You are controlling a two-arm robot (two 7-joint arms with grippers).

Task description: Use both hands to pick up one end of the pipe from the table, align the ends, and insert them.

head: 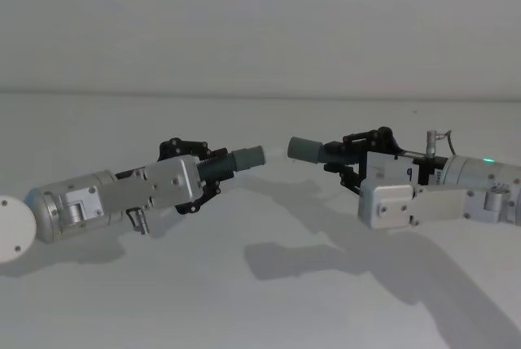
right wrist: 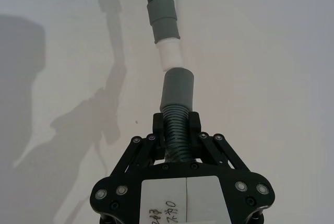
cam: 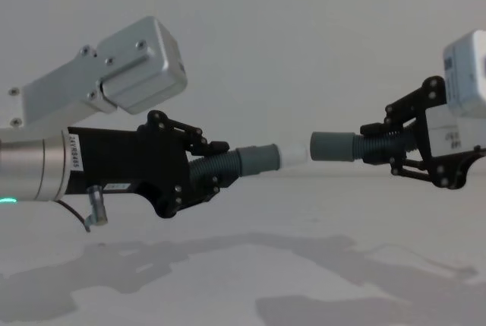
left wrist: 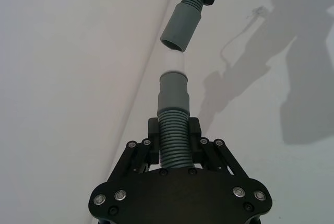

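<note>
I hold two dark-grey ribbed hose pieces above the table, one clamped in my left gripper, one in my right gripper, their smooth cuffs facing, slightly apart.

Rear of each ribbed hose piece hidden inside its end effector's body

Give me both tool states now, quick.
Left tool: shut on the white-tipped hose piece, held off the table.
Right tool: shut on the other hose piece, also held up.
</note>
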